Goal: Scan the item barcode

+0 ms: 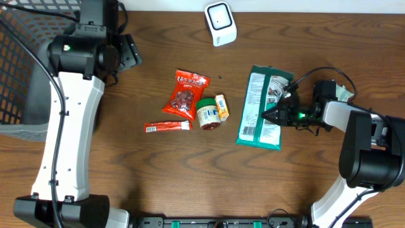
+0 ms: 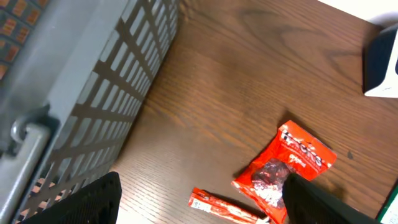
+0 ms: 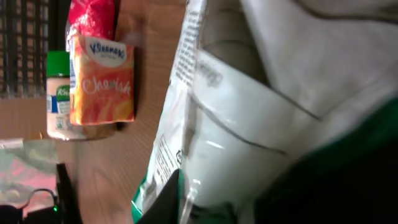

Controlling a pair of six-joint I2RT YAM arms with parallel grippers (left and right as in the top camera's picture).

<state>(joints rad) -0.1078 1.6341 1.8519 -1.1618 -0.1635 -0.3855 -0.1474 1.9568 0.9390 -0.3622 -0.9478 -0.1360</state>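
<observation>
Resting on the flat green-and-white plastic bag [image 1: 254, 107] right of centre on the brown wooden table [image 1: 190, 177], the right claw [image 1: 267, 115] grips it; a loose hold could let the floppy bag fold over its barcode. Beside it, the green-lidded jar [image 3: 57, 109] seemingly reads Knorr. Farther off, the left claw [image 2: 202, 180] gapes empty.

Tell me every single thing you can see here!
basket: 1, grey, far left
scanner: 1, white, top middle
snack bag: 1, red, centre
stick packet: 1, red, below the snack bag
jar: 1, green lid, right of snack bag
small box: 1, orange, beside the jar
big bag: 1, green and white, right of centre
table: 1, brown wood, under everything
left gripper: 1, black, open, by the basket
right gripper: 1, black, at the big bag's right edge
</observation>
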